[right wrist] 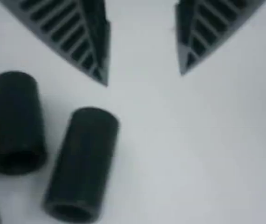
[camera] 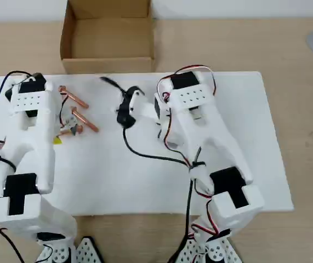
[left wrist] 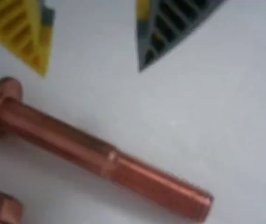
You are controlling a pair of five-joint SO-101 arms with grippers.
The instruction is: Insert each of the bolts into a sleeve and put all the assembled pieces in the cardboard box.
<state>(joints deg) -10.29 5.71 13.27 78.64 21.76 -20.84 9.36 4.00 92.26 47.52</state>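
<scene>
Copper bolts (camera: 73, 97) lie loose on the white sheet (camera: 145, 181) that covers the bench (camera: 299, 109), close by the left arm, and none of them is in a sleeve. The task therefore looks to be at its very start, the first pick-up.

The left gripper (left wrist: 91, 51) hangs open just above the sheet with nothing between its tips. One bolt (left wrist: 100, 154) lies flat just beside them, not touching. The right gripper (right wrist: 142, 51) is likewise open and holds nothing. The black sleeves (right wrist: 81, 163) lie on their sides near it, apart from its tips.

As I judge it, each gripper must next shift sideways until its piece lies between the tips, then close. The left should close across the bolt's shank and the right around a sleeve's body, leaving the open end free. Only then can the bolt be lined up with the bore.

- **Bolts:** two show plainly in the high view, and a third short copper piece lies at the left arm's tip, partly hidden.
- **Sleeves:** two are whole and at least one more is cut off at the edge of the right wrist view.
- **Box:** one cardboard box (camera: 108, 64) stands beyond the sheet, with no assembled piece in it.
</scene>
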